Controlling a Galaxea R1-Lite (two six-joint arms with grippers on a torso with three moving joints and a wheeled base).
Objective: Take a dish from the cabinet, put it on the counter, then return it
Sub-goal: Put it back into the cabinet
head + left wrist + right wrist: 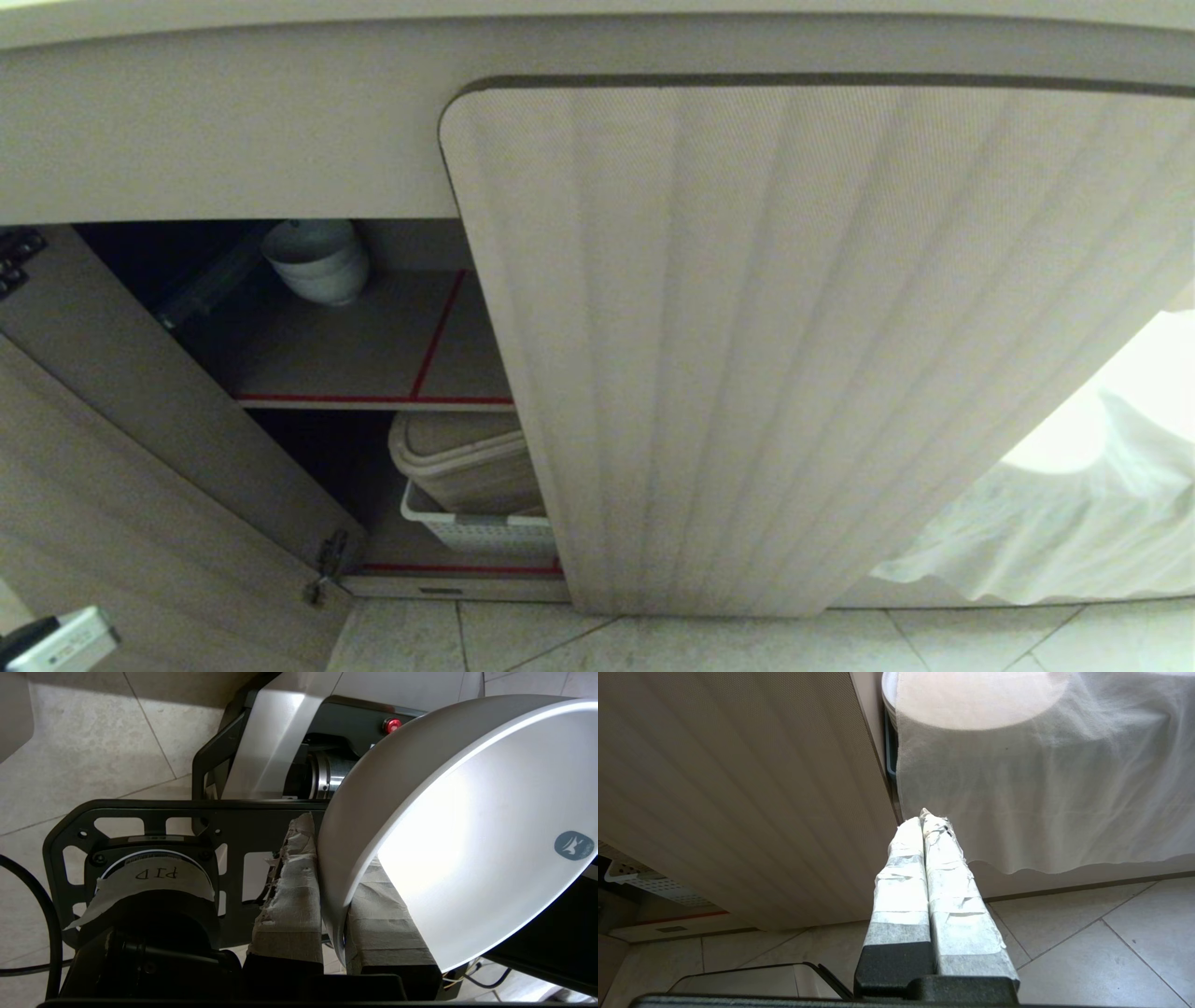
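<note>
White ceramic – the dish (448, 826) is sitting tilted in the left gripper (334, 914), whose taped fingers (289, 896) are pinching its rim over the robot's base and the floor tiles (79, 751). Ahead, the cabinet (803, 355) is standing with its left door swung open, a stack of bowls (317, 259) resting on the far left of the red-edged shelf (373, 397). Right gripper (924, 826) – fingers pressed together, empty – is hanging near a white cloth (1041, 788).
</note>
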